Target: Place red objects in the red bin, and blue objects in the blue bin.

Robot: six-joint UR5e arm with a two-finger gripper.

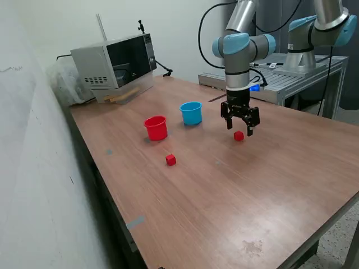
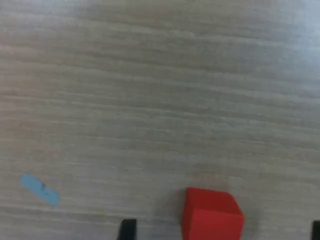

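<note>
My gripper (image 1: 239,128) is open and hangs just above a small red cube (image 1: 239,135) on the wooden table. In the wrist view this red cube (image 2: 212,214) lies between the two fingertips (image 2: 128,228), nearer one side, and nothing touches it. A second red cube (image 1: 171,159) rests toward the exterior view's left, in front of the red bin (image 1: 156,128). The light blue bin (image 1: 191,112) stands upright just beyond the red one, to the left of my gripper. Blue objects are in view.
A microwave (image 1: 115,61) sits at the table's far left corner. A second arm (image 1: 314,28) stands on a metal bench (image 1: 291,78) behind. A scrap of blue tape (image 2: 40,189) is stuck to the table (image 1: 269,190). A white wall borders the left.
</note>
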